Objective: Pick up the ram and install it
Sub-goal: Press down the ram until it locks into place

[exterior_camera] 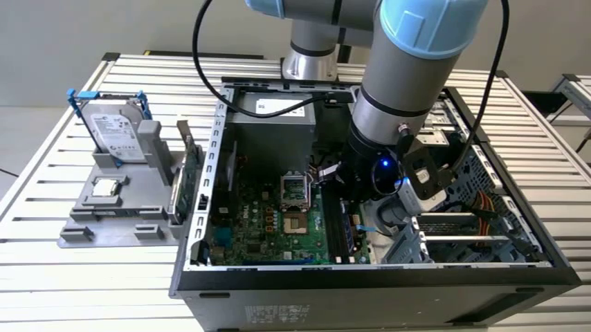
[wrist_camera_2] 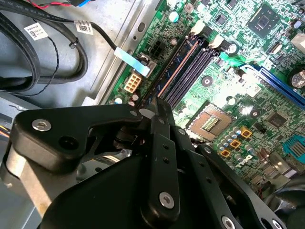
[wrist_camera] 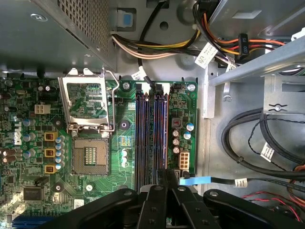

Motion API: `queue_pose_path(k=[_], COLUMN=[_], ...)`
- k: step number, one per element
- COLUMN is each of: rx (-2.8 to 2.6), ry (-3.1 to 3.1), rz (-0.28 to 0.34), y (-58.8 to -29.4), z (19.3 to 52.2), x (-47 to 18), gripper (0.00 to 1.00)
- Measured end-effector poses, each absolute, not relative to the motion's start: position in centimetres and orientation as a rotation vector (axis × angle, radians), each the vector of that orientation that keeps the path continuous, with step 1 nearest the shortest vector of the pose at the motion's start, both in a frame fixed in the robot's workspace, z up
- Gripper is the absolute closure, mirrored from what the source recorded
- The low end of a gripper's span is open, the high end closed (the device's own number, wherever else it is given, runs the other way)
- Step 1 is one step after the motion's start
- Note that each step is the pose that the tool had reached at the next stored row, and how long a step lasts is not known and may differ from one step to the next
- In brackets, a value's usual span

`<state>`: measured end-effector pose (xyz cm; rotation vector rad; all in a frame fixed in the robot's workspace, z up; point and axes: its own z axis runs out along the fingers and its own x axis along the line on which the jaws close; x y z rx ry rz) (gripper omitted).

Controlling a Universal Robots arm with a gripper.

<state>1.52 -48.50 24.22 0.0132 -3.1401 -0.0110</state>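
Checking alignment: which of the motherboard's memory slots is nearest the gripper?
The outermost slot, next to the white connector and farthest from the CPU socket. The gripper sits at its end.

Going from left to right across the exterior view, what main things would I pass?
Hard drive standing in a grey holder → open computer case → motherboard → robot arm reaching down inside → drive cage.

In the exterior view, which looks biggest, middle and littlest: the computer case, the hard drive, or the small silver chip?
1. Computer case, clearly biggest.
2. Hard drive, standing in the gray holder.
3. Small silver chip, littlest, lying just in front of the drive.
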Motion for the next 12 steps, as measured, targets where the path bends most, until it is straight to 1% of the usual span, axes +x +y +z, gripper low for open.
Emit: queue_pose_path(k=[6,12], rx=[0.016,0.182], ry=[-3.14,-3.134], rz=[-0.011,-0.011], y=[-48.5,-48.5], z=[24.23,24.23], x=[1.52,1.52], gripper=[1.0,1.0])
